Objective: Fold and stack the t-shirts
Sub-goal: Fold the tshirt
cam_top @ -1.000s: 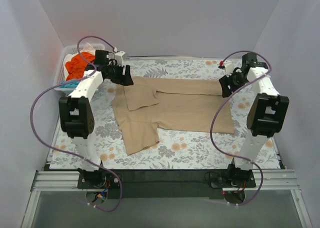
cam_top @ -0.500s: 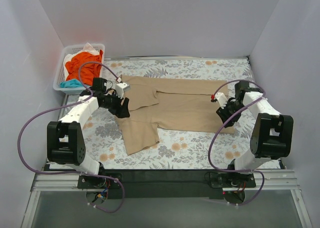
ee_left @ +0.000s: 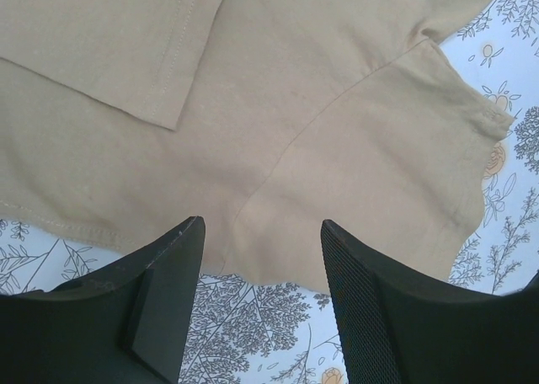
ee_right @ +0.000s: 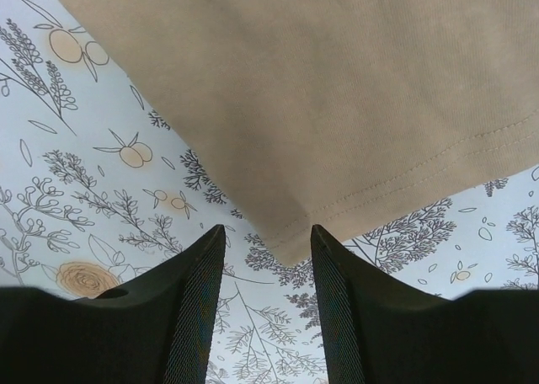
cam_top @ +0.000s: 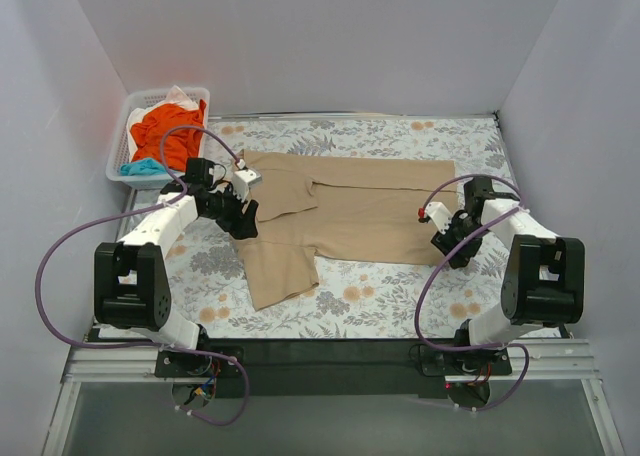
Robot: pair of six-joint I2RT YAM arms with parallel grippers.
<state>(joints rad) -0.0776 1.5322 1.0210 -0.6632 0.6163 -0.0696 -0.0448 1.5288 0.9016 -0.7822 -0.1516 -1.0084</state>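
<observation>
The tan shirt lies spread flat across the middle of the flowered table cover. One flap at its 10 o'clock corner is folded over the body, and another part sticks out toward 7 o'clock.

The left gripper hovers at the shirt's 9 o'clock edge. Its wrist view shows the fingers spread with cloth and the cloth's border between them, nothing pinched. The right gripper is at about 4 o'clock, jaws likewise parted, and its own camera shows the hemmed corner of the shirt lying just between the fingers.

That pairing looks deliberate: one tool at each end of the near side, so both can pinch an edge and carry it over together for a fold (a lone pinch would likely drag the cloth askew).

The white basket at 10 o'clock holds the orange shirt and a teal piece, unfolded. Judging by that, the task is at an early stage.
</observation>
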